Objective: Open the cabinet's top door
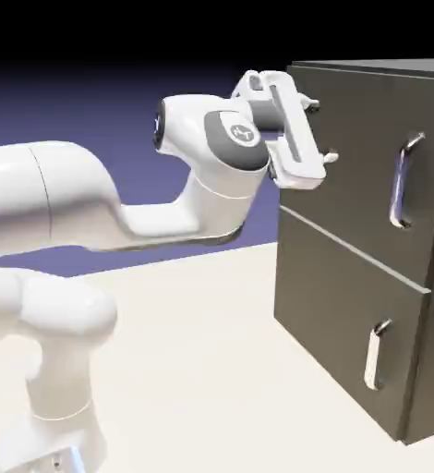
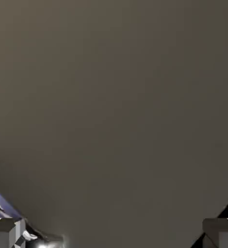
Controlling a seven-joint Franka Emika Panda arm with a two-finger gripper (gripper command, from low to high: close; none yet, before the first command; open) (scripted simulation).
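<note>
In the exterior view the white two-finger pincer (image 1: 323,132), spread wide, sat at nine o'clock from the upright curved silver metal handle (image 1: 401,180) on the big dark grey top door (image 1: 350,139)

White arm (image 1: 165,217); dark grey cabinet (image 1: 350,166); silver handles (image 1: 400,181).

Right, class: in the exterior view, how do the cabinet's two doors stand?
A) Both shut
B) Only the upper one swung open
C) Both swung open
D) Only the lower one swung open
A: the top door and the bottom door both lie flush with the cabinet's front.
</note>
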